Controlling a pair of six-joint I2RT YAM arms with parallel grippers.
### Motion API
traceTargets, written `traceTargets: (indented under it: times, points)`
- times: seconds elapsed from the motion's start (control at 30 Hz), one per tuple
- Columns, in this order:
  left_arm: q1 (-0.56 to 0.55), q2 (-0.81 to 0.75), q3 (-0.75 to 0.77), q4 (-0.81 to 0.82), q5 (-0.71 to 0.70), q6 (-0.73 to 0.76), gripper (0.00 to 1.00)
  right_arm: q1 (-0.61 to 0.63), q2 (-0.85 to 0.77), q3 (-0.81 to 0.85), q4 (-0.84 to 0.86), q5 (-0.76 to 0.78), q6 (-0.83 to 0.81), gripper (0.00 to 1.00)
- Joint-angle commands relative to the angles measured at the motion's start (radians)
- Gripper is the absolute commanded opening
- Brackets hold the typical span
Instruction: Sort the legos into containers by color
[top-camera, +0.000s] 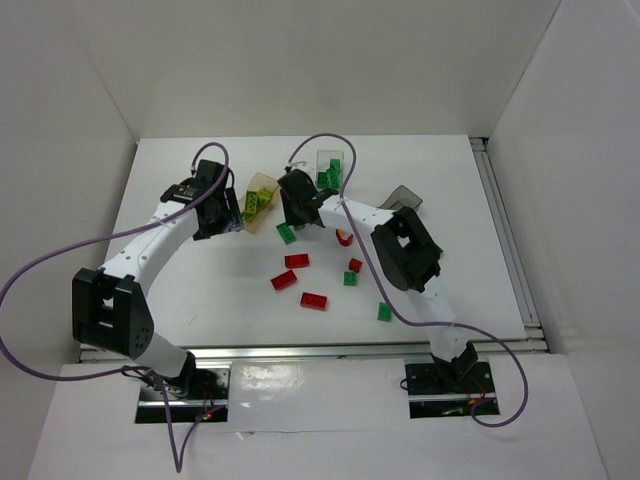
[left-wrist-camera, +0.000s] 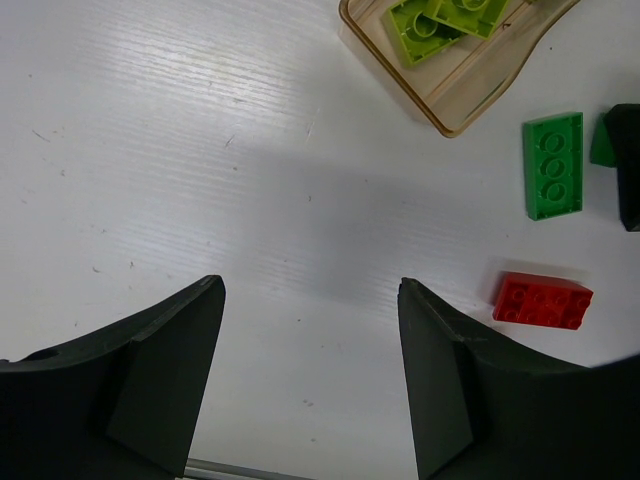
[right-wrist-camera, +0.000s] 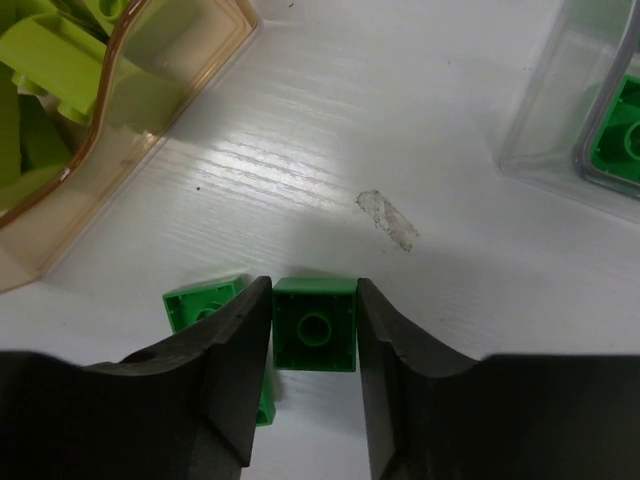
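Right gripper (right-wrist-camera: 314, 300) is pinching a green lego (right-wrist-camera: 315, 338) at lower middle of its wrist view; left gripper (left-wrist-camera: 310, 292) is just spread wide over the table (left-wrist-camera: 200, 150).

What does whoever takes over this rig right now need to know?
Left hand: open, empty, over the white table near the orange-tan see-through plastic box.
Right hand: shut on a green studded plastic brick; whether it is lifted can't be told. A second green brick lies right beside it.
Done: yellow-green bricks are in the orange-tan box, and sorted green bricks are in the clear colourless box.
Left: red bricks and loose green bricks are scattered on the table. The contents of the smoky grey box can't be made out.
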Motion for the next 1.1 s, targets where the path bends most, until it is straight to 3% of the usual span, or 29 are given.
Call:
traceTargets:
  times: [0.0, 0.1, 0.53, 0.83, 0.9, 0.97, 1.07]
  points:
    - [0.004, -0.036, -0.004, 0.003, -0.009, 0.019, 0.8, -0.006, -0.006, 0.048, -0.018, 0.02, 0.009, 0.41]
    - [0.004, -0.027, -0.004, 0.003, -0.009, 0.019, 0.8, -0.006, -0.037, 0.048, -0.03, 0.043, 0.0, 0.31]
    - [0.013, -0.018, -0.004, 0.003, 0.0, 0.019, 0.8, -0.052, -0.204, 0.005, -0.007, 0.133, -0.027, 0.32]
    - [0.014, -0.007, 0.024, -0.009, 0.0, 0.019, 0.8, -0.183, -0.07, 0.22, -0.05, 0.123, -0.037, 0.36]
    - [0.014, -0.007, 0.034, -0.009, 0.0, 0.019, 0.8, -0.206, -0.019, 0.275, -0.05, 0.109, -0.046, 0.48]
    - [0.014, -0.007, 0.044, -0.018, 0.0, 0.019, 0.8, -0.215, 0.022, 0.391, -0.106, 0.097, -0.055, 0.73]
    - [0.014, -0.018, 0.044, -0.018, 0.011, 0.019, 0.8, -0.215, 0.023, 0.453, -0.165, 0.086, -0.046, 0.75]
